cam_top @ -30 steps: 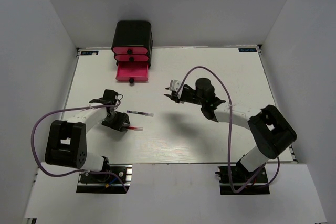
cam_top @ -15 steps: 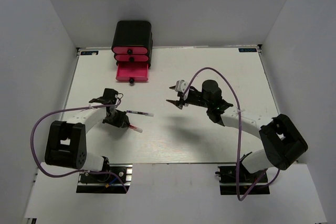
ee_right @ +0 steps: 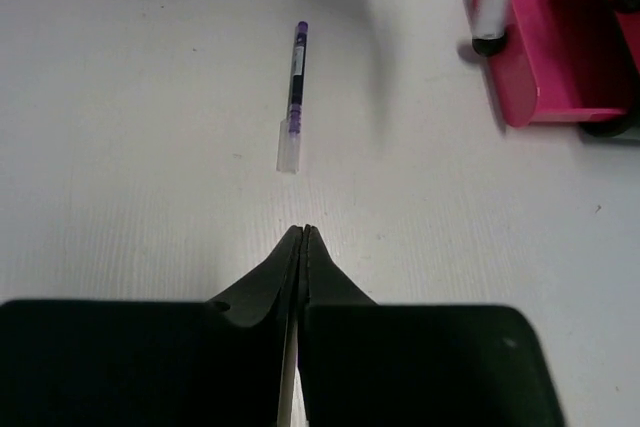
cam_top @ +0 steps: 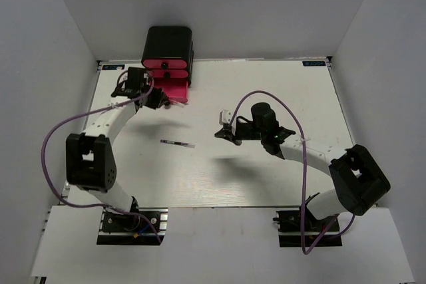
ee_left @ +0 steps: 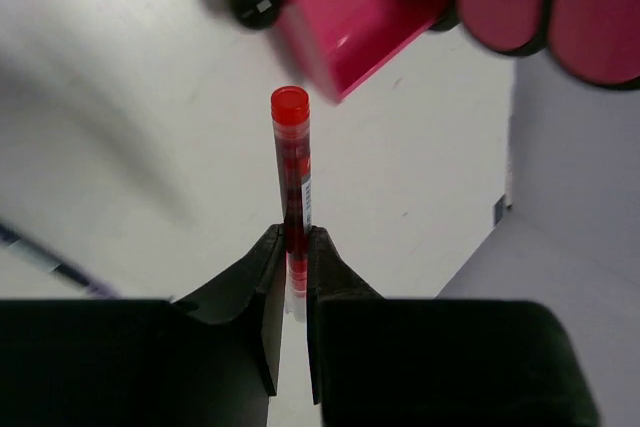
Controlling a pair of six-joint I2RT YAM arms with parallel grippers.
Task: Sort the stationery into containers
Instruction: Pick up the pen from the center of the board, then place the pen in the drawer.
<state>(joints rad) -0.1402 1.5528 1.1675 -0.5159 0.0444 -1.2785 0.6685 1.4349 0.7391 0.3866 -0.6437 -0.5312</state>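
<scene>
The left gripper (ee_left: 296,250) pinches a red pen (ee_left: 290,147) that juts ahead of its jaws, tip near the open pink drawer (ee_left: 345,12). The right gripper (ee_right: 303,235) has its jaws pressed together on nothing, with a clear pen (ee_right: 293,97) lying ahead of them.

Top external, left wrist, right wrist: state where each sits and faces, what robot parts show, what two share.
Top external: above and behind, looking down on the table; left arm and right arm show.
Left wrist: on that arm, facing past the left end effector, shut on the red pen, toward the open drawer.
Right wrist: on that arm, facing past the shut right end effector toward the dark pen.
Shared: top external and right wrist both show the dark pen.
</scene>
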